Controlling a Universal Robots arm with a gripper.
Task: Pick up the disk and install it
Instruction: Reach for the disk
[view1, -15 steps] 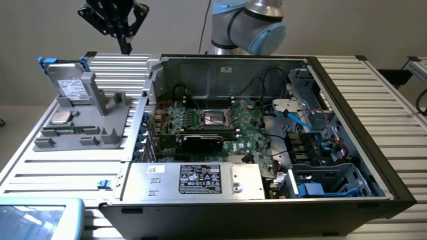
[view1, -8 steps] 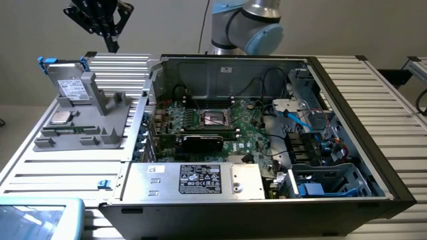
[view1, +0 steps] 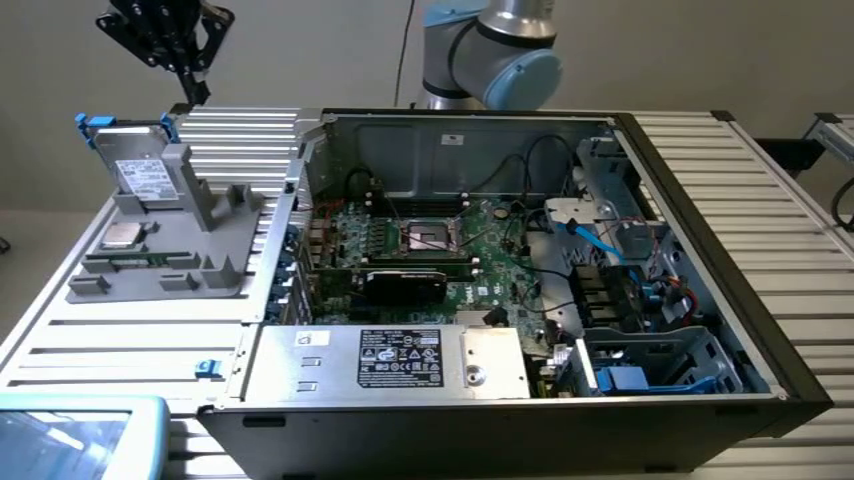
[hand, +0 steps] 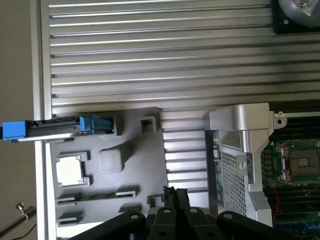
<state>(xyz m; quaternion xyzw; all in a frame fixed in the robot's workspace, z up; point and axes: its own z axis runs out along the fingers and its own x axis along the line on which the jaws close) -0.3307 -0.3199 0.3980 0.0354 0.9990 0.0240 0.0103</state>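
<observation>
Open computer case (view1: 707, 235) on slatted tabletop (view1: 761, 170) holding motherboard (view1: 461, 262) and grey metal box (view1: 387, 360), grey fixture tray (view1: 154, 280) at the exterior view's left, the disk (view1: 144, 175) standing upright at its far end, processor chip (view1: 123, 235) just near of it, fingers (view1: 191, 85) clenched on nothing, raised well apart from the disk.

Disk (view1: 144, 176) label unreadable (perhaps blurred); arm (view1: 491, 52) cropped.

The exterior view looks down at a slant across the open computer case (view1: 441, 150), wide enough to take in the slatted table (view1: 120, 345) and the robot arm (view1: 487, 50) behind. The wrist view faces straight down from high above. Both share the grey parts holder (view1: 220, 275), the disk (view1: 144, 178) and the CPU socket (view1: 434, 235).
</observation>
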